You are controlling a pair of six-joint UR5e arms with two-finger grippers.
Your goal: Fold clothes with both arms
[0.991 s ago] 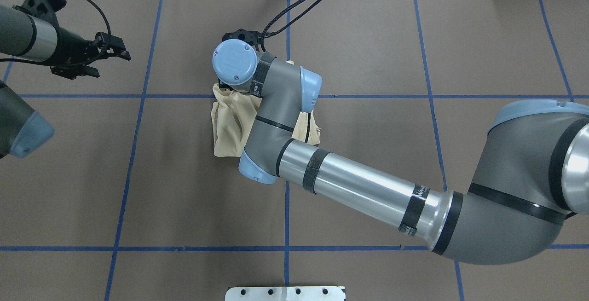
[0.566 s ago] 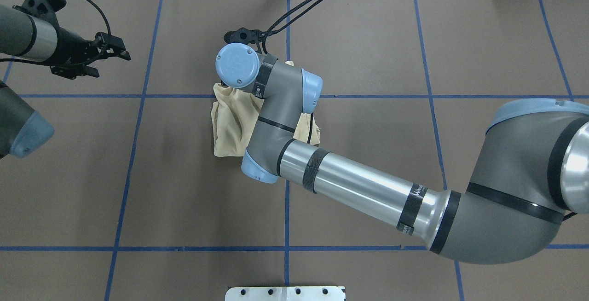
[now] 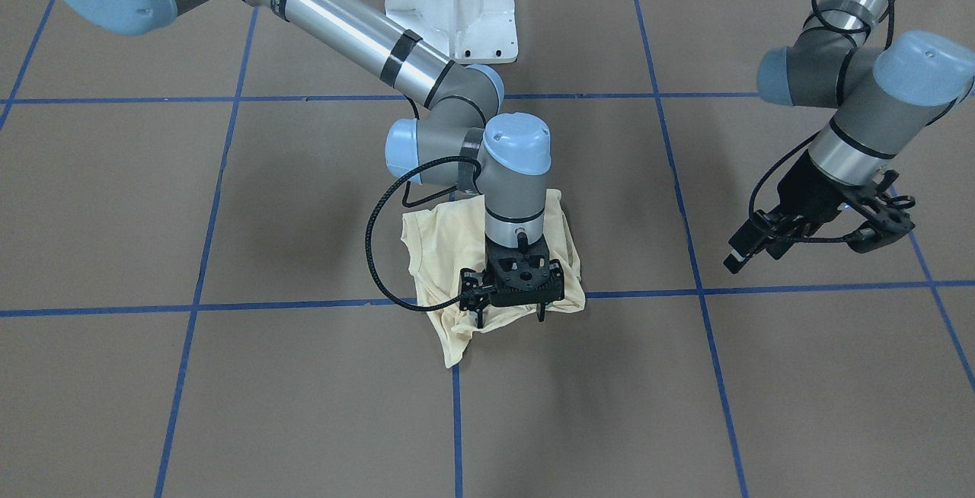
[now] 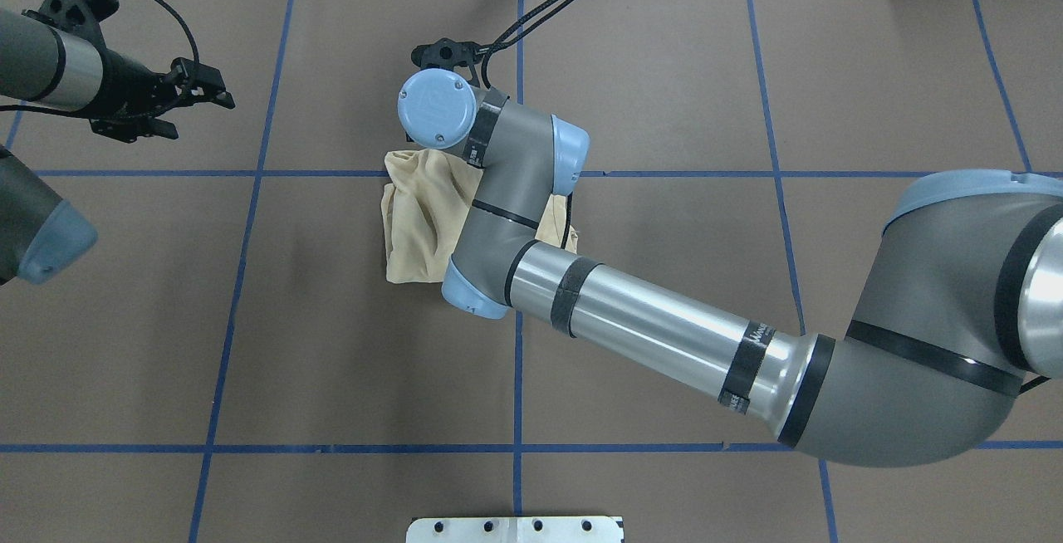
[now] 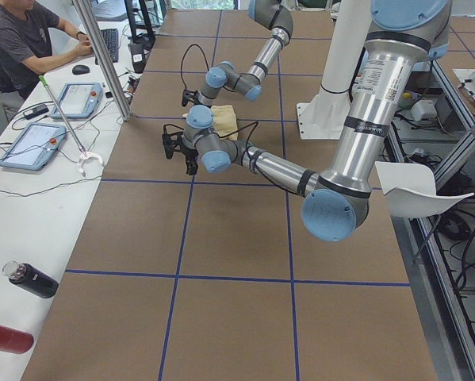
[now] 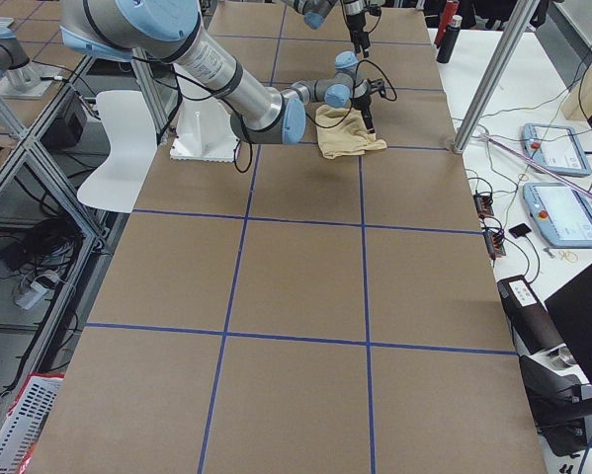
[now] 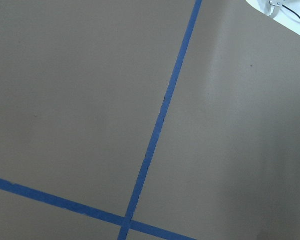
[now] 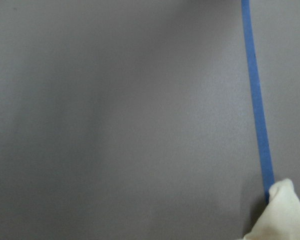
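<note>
Hovering low over the operator-side edge of the crumpled T-shirt (image 3: 434, 254) at table (image 3: 228, 216) centre, right gripper (image 3: 509, 315) has fingers apart, probably moving away from the shirt without grabbing it; left gripper (image 4: 204, 118) hangs well aside, fingers apart, likely avoiding collision.

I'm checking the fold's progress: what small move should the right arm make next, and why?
Probably move the silver-grey right arm away, jaws still open, from the far edge of the pale cream-yellow thin-fabric shirt. The jaws stand open over that edge and are already moving off it, though a loose corner pokes out and the fold looks unfinished.
</note>
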